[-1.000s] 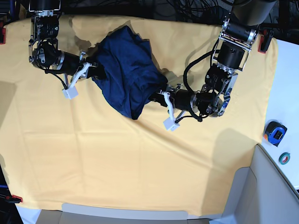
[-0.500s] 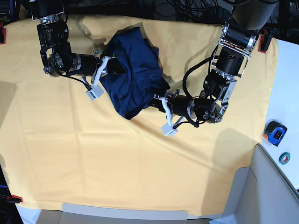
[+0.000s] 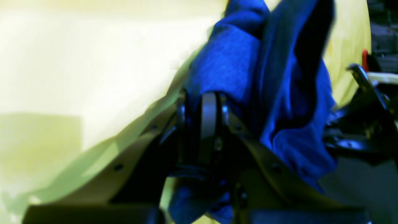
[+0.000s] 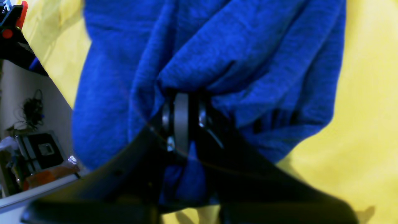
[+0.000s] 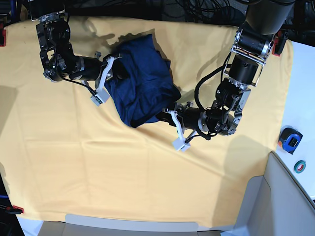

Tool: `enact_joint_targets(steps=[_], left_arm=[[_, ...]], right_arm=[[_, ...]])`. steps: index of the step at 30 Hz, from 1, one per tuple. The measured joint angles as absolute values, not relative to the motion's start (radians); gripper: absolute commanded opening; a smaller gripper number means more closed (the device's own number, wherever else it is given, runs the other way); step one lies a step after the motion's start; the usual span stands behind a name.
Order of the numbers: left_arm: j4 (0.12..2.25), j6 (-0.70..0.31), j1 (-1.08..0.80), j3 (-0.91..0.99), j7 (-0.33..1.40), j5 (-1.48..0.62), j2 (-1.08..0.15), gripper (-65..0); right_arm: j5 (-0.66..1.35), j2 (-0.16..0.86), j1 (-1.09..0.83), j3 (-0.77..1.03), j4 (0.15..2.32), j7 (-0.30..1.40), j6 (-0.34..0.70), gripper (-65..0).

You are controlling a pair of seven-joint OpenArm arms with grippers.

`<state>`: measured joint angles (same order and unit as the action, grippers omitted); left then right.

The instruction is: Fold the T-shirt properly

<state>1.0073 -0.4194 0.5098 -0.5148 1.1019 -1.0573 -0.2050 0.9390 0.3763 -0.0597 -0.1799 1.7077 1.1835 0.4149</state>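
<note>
The dark navy T-shirt [image 5: 142,81] lies bunched in a lump on the yellow cloth [image 5: 123,167], held between both grippers. My right gripper [image 5: 116,73], on the base view's left, is shut on the shirt's left edge. The right wrist view shows its fingers [image 4: 182,107] pinching a fold of the blue fabric [image 4: 217,53]. My left gripper [image 5: 164,116], on the base view's right, is shut on the shirt's lower right edge. The left wrist view shows its fingers [image 3: 207,112] clamped on the blue fabric [image 3: 227,65], which hangs in folds.
The yellow cloth covers most of the table and is wrinkled near the back edge. A blue and orange tape measure [image 5: 290,139] and a small tape roll [image 5: 299,166] lie on the white surface at right. Red clamps [image 5: 280,43] hold the cloth's corners.
My right gripper has moved toward the middle with the shirt's edge, and my left gripper has shifted a little toward the front. The shirt is bunched narrower between them.
</note>
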Motion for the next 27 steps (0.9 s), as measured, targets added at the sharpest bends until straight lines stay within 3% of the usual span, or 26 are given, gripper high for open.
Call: enact_joint_targets(steps=[6,9,11,17,20,22,27], left_arm=[[1.006,-0.419,0.527,-0.472,1.116,-1.057,-0.199,-43.9],[1.006,-0.415,0.524,-0.378,1.115,-1.057,-0.203,-38.8],[1.006,-0.416,0.524,-0.344,1.113,-1.056,-0.213,-39.3],[1.008,-0.414,0.506,-0.318,1.12,-1.058,-0.234,-39.3],[1.009,-0.413,0.504,-0.318,1.113,-1.061,-0.254,-39.3],[1.012,-0.413,0.492,-0.314,1.108,-1.063,-0.269,-39.3],[1.017,-0.417,0.419,-0.201,1.163,-1.062,-0.282,-39.3]], right_arm=[[0.936,0.399,-0.061,-0.179,1.763,1.19,0.415,-65.0],[0.94,0.403,-0.061,-0.179,1.792,1.189,0.416,-64.9],[0.94,0.405,-0.061,-0.179,1.793,1.185,0.416,-60.8],[0.939,0.404,-0.086,-0.051,1.792,1.193,0.416,-35.9],[0.943,0.401,-0.093,0.008,1.792,1.192,0.416,-27.0],[0.941,0.401,-0.099,0.046,1.792,1.193,0.416,-24.1],[0.941,0.394,-0.109,0.169,1.792,1.195,0.416,-24.0]])
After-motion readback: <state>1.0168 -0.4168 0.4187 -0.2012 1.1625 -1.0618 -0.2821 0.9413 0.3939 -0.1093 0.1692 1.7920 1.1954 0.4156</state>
